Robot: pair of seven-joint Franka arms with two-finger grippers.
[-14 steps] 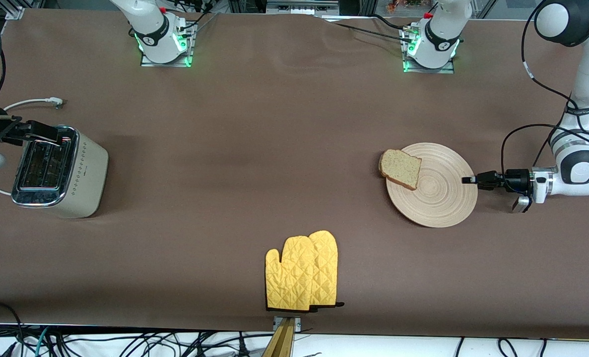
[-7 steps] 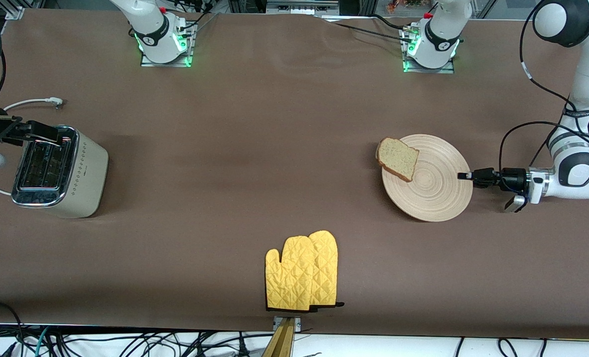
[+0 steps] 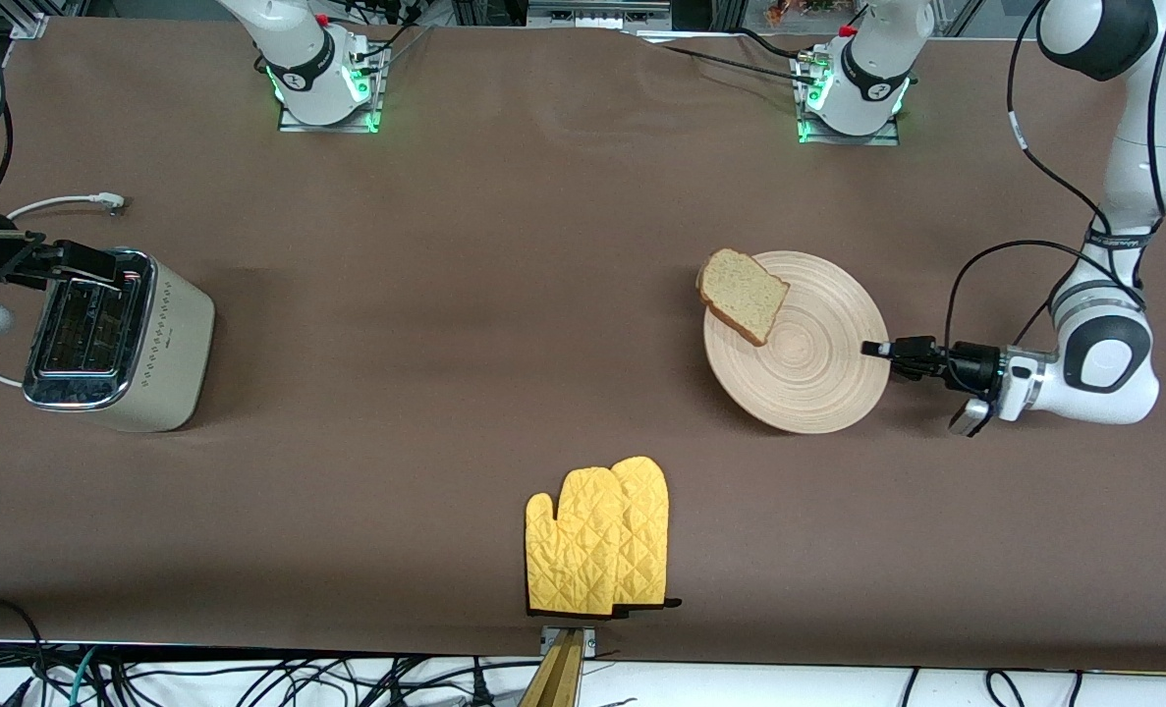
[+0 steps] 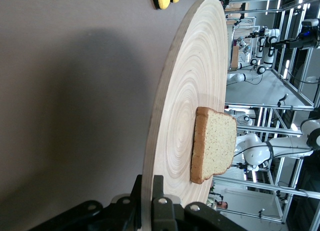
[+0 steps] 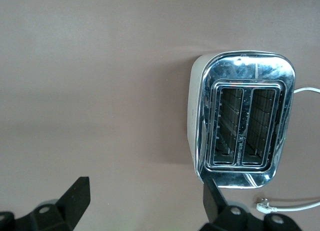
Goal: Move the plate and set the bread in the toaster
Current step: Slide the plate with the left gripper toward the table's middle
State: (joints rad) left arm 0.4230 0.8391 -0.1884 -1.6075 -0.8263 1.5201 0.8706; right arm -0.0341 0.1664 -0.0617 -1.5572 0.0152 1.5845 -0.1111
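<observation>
The pale wood plate (image 3: 808, 368) sits mid-table toward the left arm's end, with the bread (image 3: 743, 295) lying on the rim farthest from my left gripper (image 3: 877, 349). That gripper is shut on the plate's edge. In the left wrist view the plate (image 4: 195, 76) runs away from the left gripper (image 4: 150, 193), and the bread (image 4: 215, 146) rests flat on it. The cream toaster (image 3: 165, 339) stands at the right arm's end. My right gripper (image 3: 91, 263) hangs open over its chrome top. In the right wrist view the toaster (image 5: 242, 121), its two slots showing nothing in them, lies past the right gripper (image 5: 144, 196).
A pair of yellow oven mitts (image 3: 597, 535) lies near the table's front edge, nearer the camera than the plate. The toaster's white cord and plug (image 3: 101, 201) lie on the table beside it. Both arm bases stand along the table edge farthest from the camera.
My left gripper has carried the plate and bread toward the right arm's end of the table. The bread kept its place on the plate. The right arm has not moved.
</observation>
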